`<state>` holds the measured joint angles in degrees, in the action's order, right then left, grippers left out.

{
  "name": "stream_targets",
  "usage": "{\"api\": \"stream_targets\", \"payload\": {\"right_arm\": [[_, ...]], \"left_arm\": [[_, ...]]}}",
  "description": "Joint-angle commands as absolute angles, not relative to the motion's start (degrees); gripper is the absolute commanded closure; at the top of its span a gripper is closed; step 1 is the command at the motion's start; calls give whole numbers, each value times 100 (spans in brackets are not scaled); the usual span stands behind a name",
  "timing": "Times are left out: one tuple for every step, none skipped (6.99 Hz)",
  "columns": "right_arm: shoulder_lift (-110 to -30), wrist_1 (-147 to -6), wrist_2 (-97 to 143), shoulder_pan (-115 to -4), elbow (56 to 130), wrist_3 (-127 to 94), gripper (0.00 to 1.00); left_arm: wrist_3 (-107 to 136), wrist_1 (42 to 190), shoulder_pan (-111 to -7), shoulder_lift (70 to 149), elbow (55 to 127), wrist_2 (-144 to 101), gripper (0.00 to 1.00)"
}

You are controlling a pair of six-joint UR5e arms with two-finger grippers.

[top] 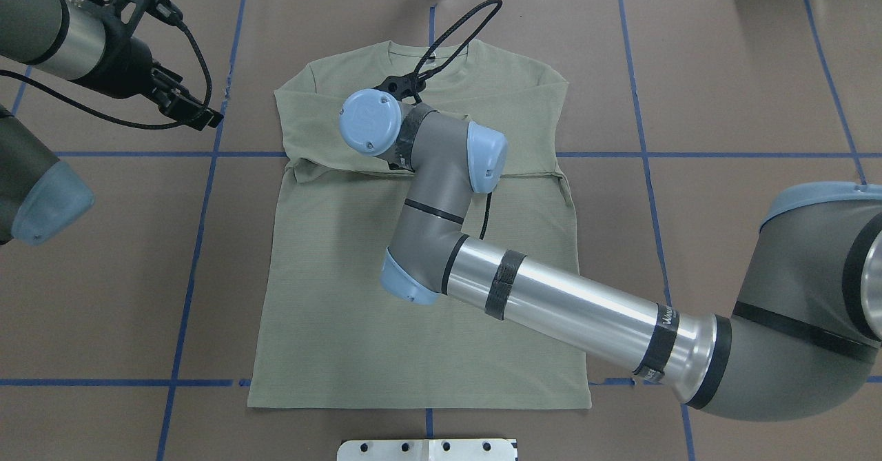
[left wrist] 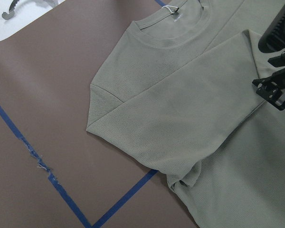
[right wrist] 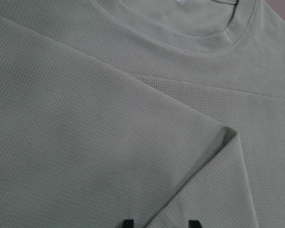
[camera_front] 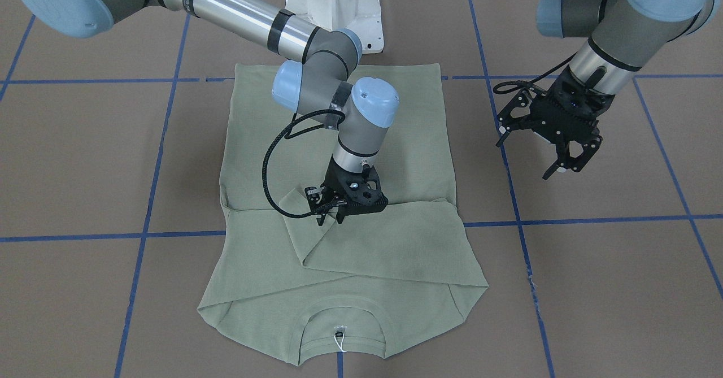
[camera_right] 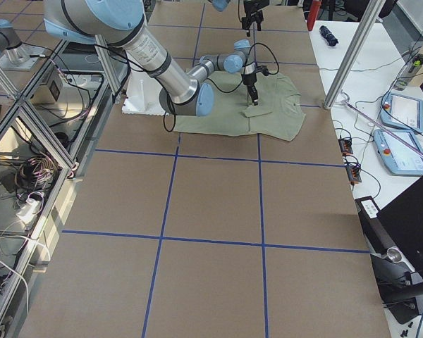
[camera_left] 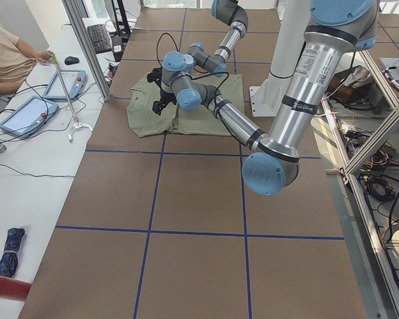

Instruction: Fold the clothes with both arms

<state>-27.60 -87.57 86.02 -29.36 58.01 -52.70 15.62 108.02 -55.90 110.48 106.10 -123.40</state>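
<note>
The sage-green shirt (camera_front: 421, 140) lies flat on the brown table, neckline and white tag loop (camera_front: 339, 341) on the side away from the robot. Both sleeves are folded across the chest. My right gripper (camera_front: 330, 218) is low over the shirt's middle, at the cuff of the upper folded sleeve (camera_front: 390, 242). Its fingertips (right wrist: 128, 223) stand apart in the right wrist view, with cloth (right wrist: 85, 118) below them and nothing held. My left gripper (camera_front: 528, 155) hangs open and empty above bare table, beside the shirt's edge. The left wrist view shows the shirt (left wrist: 180, 109) and the right gripper (left wrist: 278, 90).
The white base pedestal (camera_front: 339, 5) stands at the shirt's hem side. Blue tape lines (camera_front: 565, 220) cross the brown table. A metal plate (top: 427, 449) sits at the table's near edge. An operator (camera_left: 6, 53) and tablets (camera_left: 26, 113) are at a side desk.
</note>
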Motion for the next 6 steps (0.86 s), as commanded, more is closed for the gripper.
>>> {"api": "stream_targets", "payload": {"right_arm": [[-2769, -8771, 8596, -2944, 5818, -5133, 100], [-2769, -8771, 8596, -2988, 5871, -5124, 100], [-2847, -8893, 8613, -3067, 6089, -5037, 100], [-3335, -9086, 8631, -3189, 6796, -4705, 100], [-3784, -9088, 8657, -3391, 7177, -4389, 100], [-4101, -9062, 8675, -3601, 7424, -4003, 100]], "left_arm": [[1573, 10810, -5590, 11048, 10608, -12340, 0], [1573, 10811, -5590, 11048, 10600, -12340, 0], [1573, 10802, -5581, 11048, 10600, -12340, 0], [1573, 10802, -5581, 11048, 10608, -12340, 0], [1582, 10802, -5581, 11057, 10617, -12340, 0], [1582, 10810, -5581, 11057, 10617, -12340, 0]]}}
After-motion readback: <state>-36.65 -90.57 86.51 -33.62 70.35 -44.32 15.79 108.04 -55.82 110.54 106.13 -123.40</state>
